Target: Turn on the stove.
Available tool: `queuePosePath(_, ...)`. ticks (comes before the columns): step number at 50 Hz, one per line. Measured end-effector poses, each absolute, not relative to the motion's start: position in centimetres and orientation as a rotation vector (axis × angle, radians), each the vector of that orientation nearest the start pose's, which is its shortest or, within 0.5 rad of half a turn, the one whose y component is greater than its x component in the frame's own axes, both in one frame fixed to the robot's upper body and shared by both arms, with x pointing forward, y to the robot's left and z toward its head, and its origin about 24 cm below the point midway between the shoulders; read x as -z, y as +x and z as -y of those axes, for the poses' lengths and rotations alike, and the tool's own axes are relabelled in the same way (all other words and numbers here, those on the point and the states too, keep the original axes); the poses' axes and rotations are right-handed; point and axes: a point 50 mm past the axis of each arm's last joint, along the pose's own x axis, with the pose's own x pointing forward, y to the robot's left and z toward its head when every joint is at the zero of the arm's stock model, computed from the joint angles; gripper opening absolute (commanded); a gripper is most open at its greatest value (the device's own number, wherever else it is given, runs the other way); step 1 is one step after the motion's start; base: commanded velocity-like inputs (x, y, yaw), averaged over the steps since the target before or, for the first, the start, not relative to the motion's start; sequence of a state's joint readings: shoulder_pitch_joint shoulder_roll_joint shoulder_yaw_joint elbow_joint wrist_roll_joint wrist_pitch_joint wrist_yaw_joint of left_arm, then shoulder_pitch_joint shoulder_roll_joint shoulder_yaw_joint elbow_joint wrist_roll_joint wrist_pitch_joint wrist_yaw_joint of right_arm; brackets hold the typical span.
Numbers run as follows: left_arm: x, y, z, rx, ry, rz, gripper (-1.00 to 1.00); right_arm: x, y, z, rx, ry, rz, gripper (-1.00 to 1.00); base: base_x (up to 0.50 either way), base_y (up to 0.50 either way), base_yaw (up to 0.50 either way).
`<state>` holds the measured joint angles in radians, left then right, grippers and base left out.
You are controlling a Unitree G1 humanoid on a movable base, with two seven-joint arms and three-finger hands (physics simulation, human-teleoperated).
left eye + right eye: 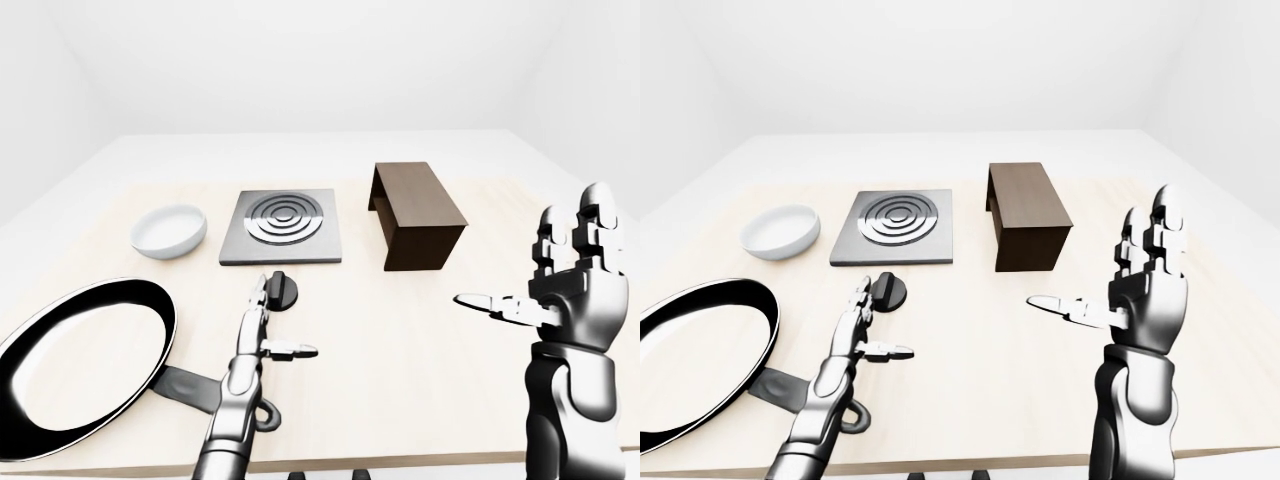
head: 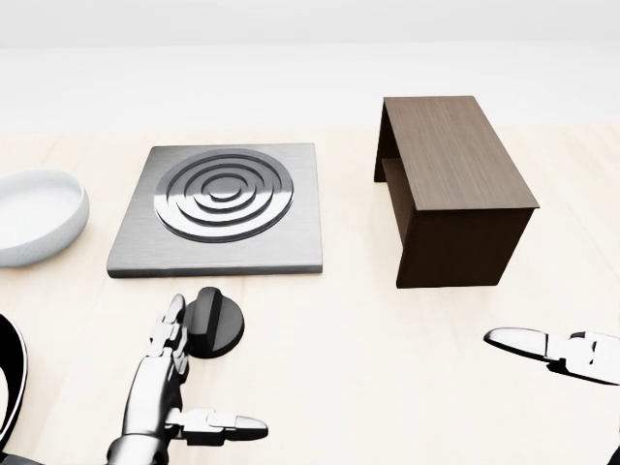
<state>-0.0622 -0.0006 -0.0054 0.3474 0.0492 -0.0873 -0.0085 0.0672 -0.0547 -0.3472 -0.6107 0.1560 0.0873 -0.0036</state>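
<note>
While its fingers were spread and gripped nothing, the left hand (image 2: 160, 387) reached out low over the table (image 1: 400, 350), fingertips just beside the left edge of the black stove knob (image 2: 210, 323) and thumb pointing right. Whether they touched the knob could not be told. The right hand (image 1: 1145, 285) stood upright near the right side, likewise spread wide and empty, thumb pointing left.

Just beyond the knob lay the square grey stove plate (image 2: 221, 209) with its ringed burner. A white bowl (image 1: 169, 230) sat to its left, and a dark wooden box (image 2: 450, 189) to its right, well apart from the plate. A black frying pan (image 1: 80, 355) lay at the near left.

All rested on a pale wood-toned tabletop, lit evenly. Beyond it the room was plain white, walls and floor bare.
</note>
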Motion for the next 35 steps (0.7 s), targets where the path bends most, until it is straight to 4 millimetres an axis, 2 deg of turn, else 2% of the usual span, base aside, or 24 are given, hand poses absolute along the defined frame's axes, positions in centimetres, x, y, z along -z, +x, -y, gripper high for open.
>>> queuePosePath(18, 1.5, 26.0, -13.8, 0.042, 0.080, -0.201, 1.00, -16.1, 20.1, 23.0, 0.295, -0.006, 0.485, 1.00, 0.00, 0.00, 0.00)
queuePosePath(35, 1.6, 24.9, -12.4, 0.090, 0.090, -0.195, 1.00, -16.0, 20.1, 23.0, 0.297, -0.005, 0.478, 1.00, 0.00, 0.00, 0.00)
